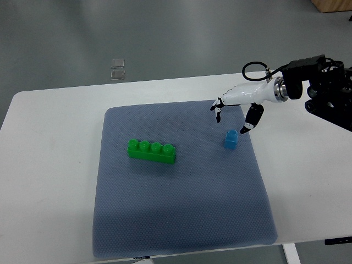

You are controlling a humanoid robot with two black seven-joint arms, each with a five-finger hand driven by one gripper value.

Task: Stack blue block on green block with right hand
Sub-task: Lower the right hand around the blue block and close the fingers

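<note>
A small blue block (231,139) stands on the right part of the grey-blue mat (176,220). A long green block (152,151) with several studs lies left of the mat's middle. My right hand (234,113), white with black fingertips, hovers just above and behind the blue block with its fingers spread and holding nothing. Its thumb (252,121) points down toward the block without touching it. The left arm does not show.
The mat lies on a white table (49,165) whose front edge runs along the bottom. Two small clear squares (117,69) lie on the grey floor beyond the table. My right forearm (324,88) crosses the table's right side.
</note>
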